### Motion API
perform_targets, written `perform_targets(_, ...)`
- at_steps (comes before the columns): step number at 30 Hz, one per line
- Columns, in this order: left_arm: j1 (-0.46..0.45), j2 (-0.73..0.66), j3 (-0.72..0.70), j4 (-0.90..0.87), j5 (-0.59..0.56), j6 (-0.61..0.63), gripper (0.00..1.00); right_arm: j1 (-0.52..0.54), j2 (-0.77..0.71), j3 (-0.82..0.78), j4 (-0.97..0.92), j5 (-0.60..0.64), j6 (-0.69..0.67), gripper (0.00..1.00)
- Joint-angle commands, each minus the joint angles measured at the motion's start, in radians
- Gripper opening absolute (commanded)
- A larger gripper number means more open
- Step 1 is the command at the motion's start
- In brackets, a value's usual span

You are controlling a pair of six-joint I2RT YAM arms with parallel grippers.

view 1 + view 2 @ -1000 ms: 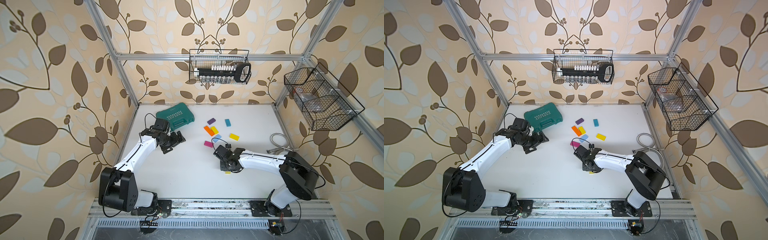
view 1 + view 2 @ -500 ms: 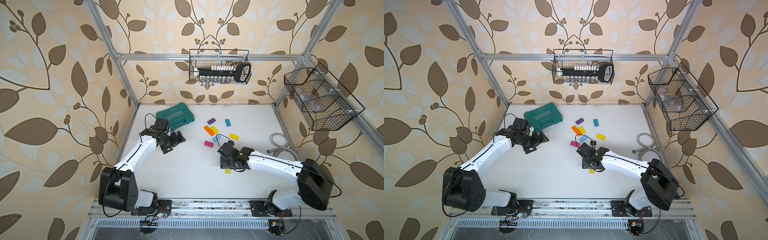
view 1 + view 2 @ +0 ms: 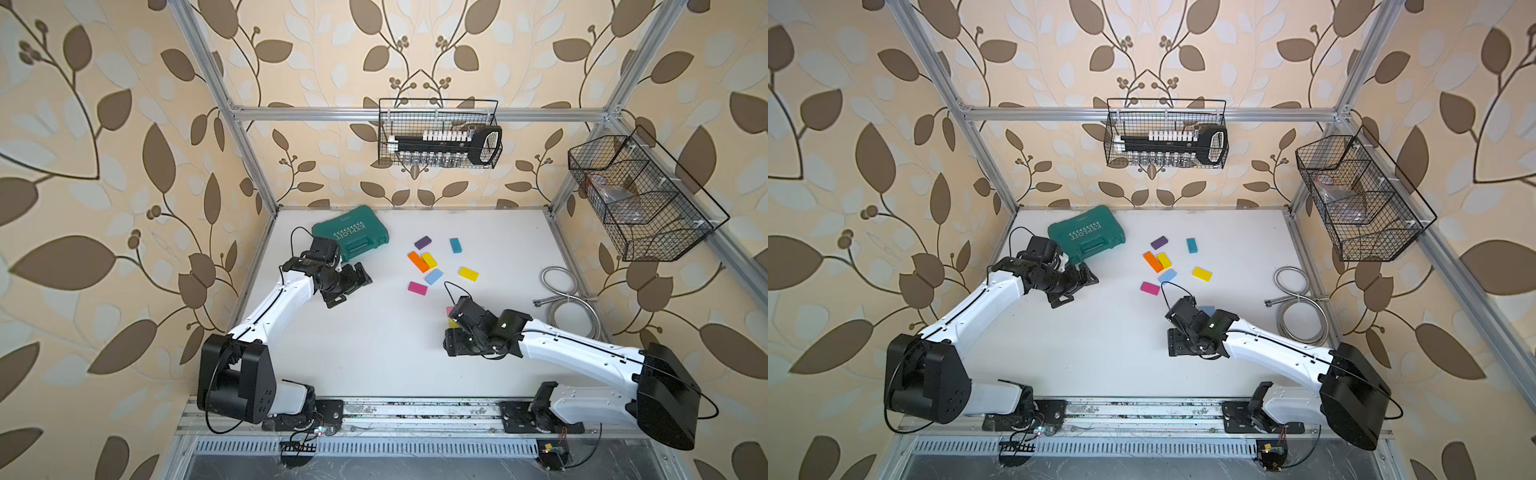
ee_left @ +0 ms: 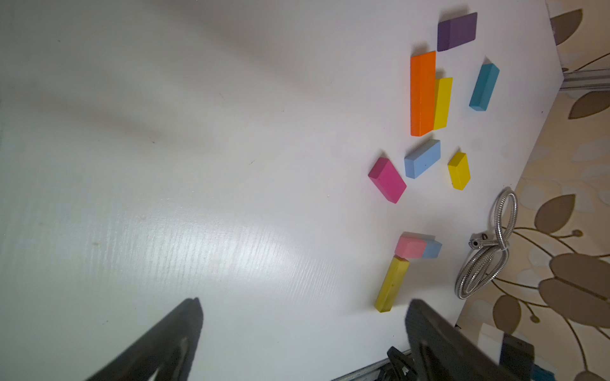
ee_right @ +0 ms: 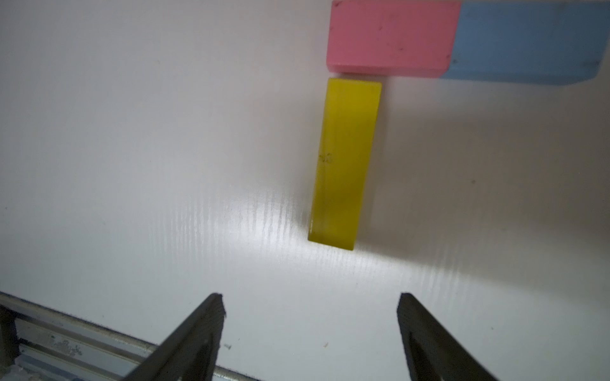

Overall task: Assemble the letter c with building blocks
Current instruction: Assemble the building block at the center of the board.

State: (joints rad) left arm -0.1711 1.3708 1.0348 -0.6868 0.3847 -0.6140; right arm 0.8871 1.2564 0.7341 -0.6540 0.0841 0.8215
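At the left, the left end effector (image 4: 303, 303) hung wide open and empty over the bench (image 3: 374, 353), near the green case (image 3: 351, 239). Toward the middle and far side the loose building blocks lay flat: a magenta block (image 3: 417, 288), an orange block (image 3: 418, 262) touching its yellow neighbour (image 3: 429, 260) along their long sides, then a purple block (image 3: 423, 242), a loose light blue block (image 3: 433, 276), a teal block (image 3: 456, 245) and a lone yellow block (image 3: 468, 274), each apart.

Nearer and further right sat the start of the letter. A pink block (image 5: 391, 38) lay end to end with a placed light blue block (image 5: 528, 43), and a placed yellow block (image 5: 345, 161) ran at a right angle from the pink one's end. The right end effector (image 5: 310, 297) stood just on the near side of it, jaws spread well apart, gripping nothing. A metal hose (image 3: 569, 299) lay far right.

The blocks looked small, rigid and light (smooth-painted, on a glossy bench), so a careless touch would probably skid them and open the joints. The best hold seemed to be across the narrow width at mid-length, with the fingertips right down at the bench. The orange and yellow pair left no gap for a finger, so those seemed better gripped by their ends.
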Motion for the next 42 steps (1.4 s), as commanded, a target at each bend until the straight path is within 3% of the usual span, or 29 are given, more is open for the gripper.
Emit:
perform_targets(1,-0.008,-0.018,0.045,-0.02,-0.007,-0.014,0.99,0.039,0.044,0.003,0.039,-0.036,0.013,0.81)
perform_targets(15,-0.008,-0.021,0.059,-0.033,-0.017,-0.01,0.99,0.076,0.172,0.008,0.126,-0.055,0.041,0.82)
perform_targets(42,-0.009,-0.022,0.038,-0.017,-0.017,-0.019,0.99,0.057,0.187,0.018,0.125,-0.015,0.043,0.82)
